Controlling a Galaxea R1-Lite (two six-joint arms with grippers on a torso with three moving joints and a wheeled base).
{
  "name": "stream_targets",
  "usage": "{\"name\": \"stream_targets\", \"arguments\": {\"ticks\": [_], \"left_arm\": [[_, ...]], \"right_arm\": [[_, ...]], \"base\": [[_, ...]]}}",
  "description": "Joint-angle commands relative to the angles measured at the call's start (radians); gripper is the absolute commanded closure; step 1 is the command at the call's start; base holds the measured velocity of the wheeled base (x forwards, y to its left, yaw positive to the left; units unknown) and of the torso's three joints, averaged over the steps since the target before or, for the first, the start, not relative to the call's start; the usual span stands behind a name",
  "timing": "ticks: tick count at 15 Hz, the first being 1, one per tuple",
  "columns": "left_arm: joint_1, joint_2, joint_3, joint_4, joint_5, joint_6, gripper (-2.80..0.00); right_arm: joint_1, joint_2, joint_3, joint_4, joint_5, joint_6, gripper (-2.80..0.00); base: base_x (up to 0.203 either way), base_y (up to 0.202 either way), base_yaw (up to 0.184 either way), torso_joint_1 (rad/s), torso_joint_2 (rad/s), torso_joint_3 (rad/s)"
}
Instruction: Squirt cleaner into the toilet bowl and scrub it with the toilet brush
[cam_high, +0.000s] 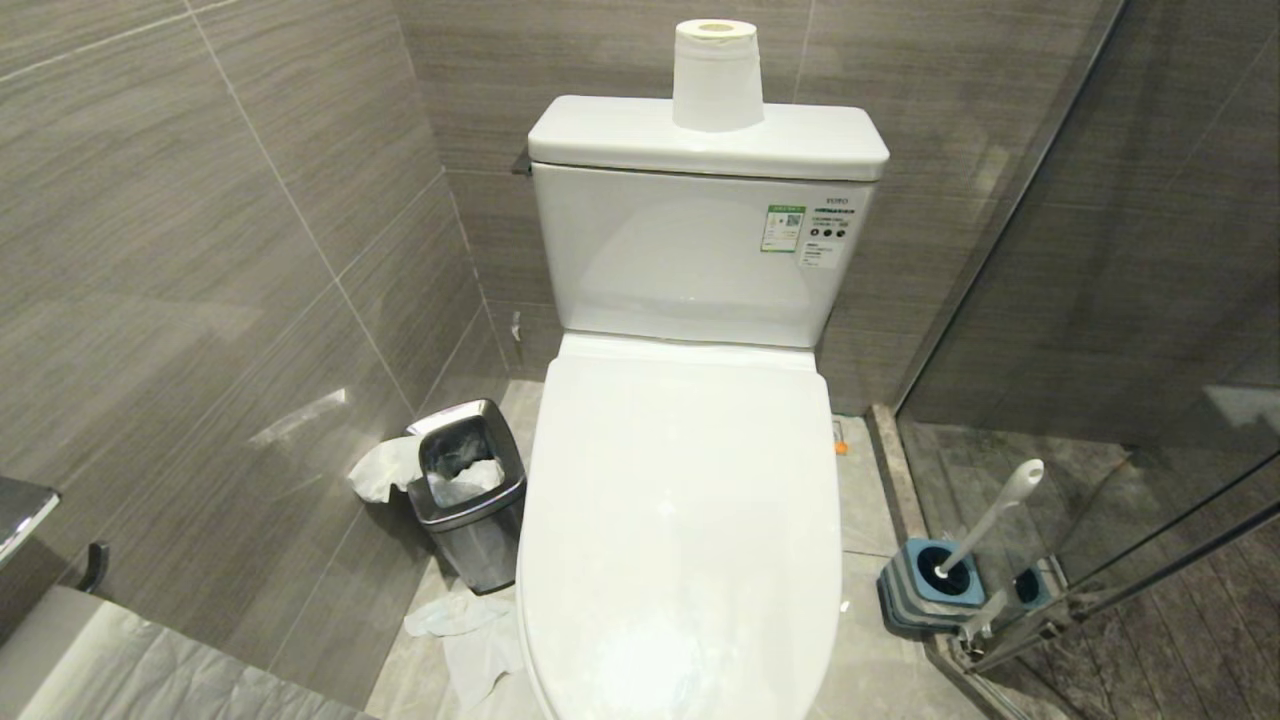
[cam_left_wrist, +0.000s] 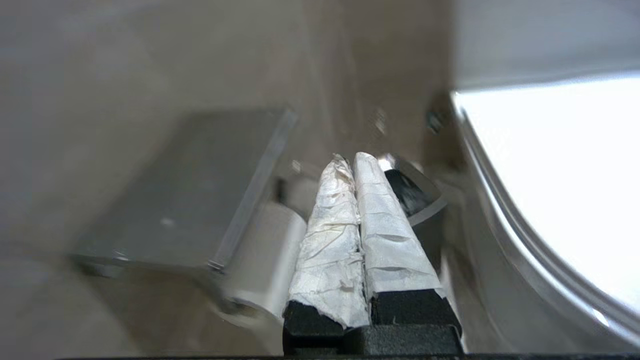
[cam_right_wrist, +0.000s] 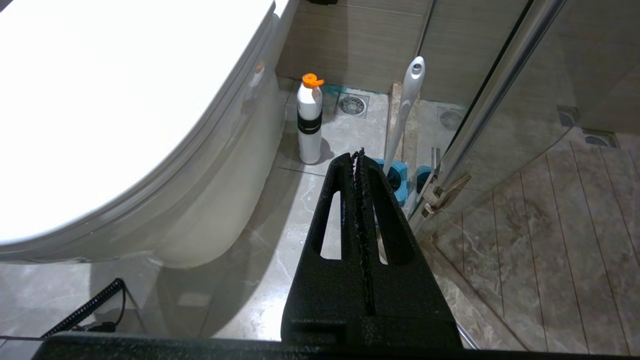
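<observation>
The toilet bowl (cam_high: 680, 530) stands in the middle of the narrow tiled room with its white lid down, so nothing inside it can be seen. On the floor to its left sits one small steel waste bin (cam_high: 468, 490), its liner crumpled and white paper stuffed inside, some of it spilling over the left rim; one more piece of tissue (cam_high: 465, 635) lies on the floor just in front of the bin. To the right of the toilet, against the glass shower door (cam_high: 1120, 300), one blue square holder (cam_high: 930, 585) holds the toilet brush (cam_high: 990, 520), its white handle leaning up and to the right, the bristles hidden down in the holder. Farther back on that side, near the wall, one white bottle (cam_right_wrist: 309, 122) with an orange cap stands upright on the floor beside the toilet base, with one round floor drain (cam_right_wrist: 351, 104) just beyond it. One roll of toilet paper (cam_high: 716, 75) stands on end on the tank lid (cam_high: 600, 135), and a second roll (cam_left_wrist: 265, 260) hangs under a metal holder on the left wall. The left gripper (cam_left_wrist: 348, 160), its two fingers wrapped in white tape, is pressed closed on nothing, held level in front of the toilet's left side, well short of the bin. The right gripper (cam_right_wrist: 359, 155) is also closed and empty, held level above the floor, well short of the brush.
</observation>
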Motion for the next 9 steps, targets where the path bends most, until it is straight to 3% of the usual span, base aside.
{"name": "stream_targets", "arguments": {"ticks": [1,3,5,9], "left_arm": [[0.0,0.001,0.1,-0.004,-0.052,0.0,0.0],[0.0,0.001,0.171,-0.014,-0.095,-0.008,0.0],[0.0,0.001,0.174,0.062,-0.125,-0.027,0.0],[-0.002,0.001,0.174,0.098,-0.129,-0.058,0.0]], "right_arm": [[0.0,0.001,0.0,0.0,0.0,-0.001,0.0],[0.0,0.001,0.0,0.0,0.0,0.0,0.0],[0.0,0.001,0.0,0.0,0.0,0.0,0.0],[0.0,0.001,0.0,0.0,0.0,0.001,0.0]], "base": [[0.0,0.0,0.0,0.0,0.0,0.0],[0.0,0.0,0.0,0.0,0.0,0.0],[0.0,0.0,0.0,0.0,0.0,0.0],[0.0,0.0,0.0,0.0,0.0,0.0]]}}
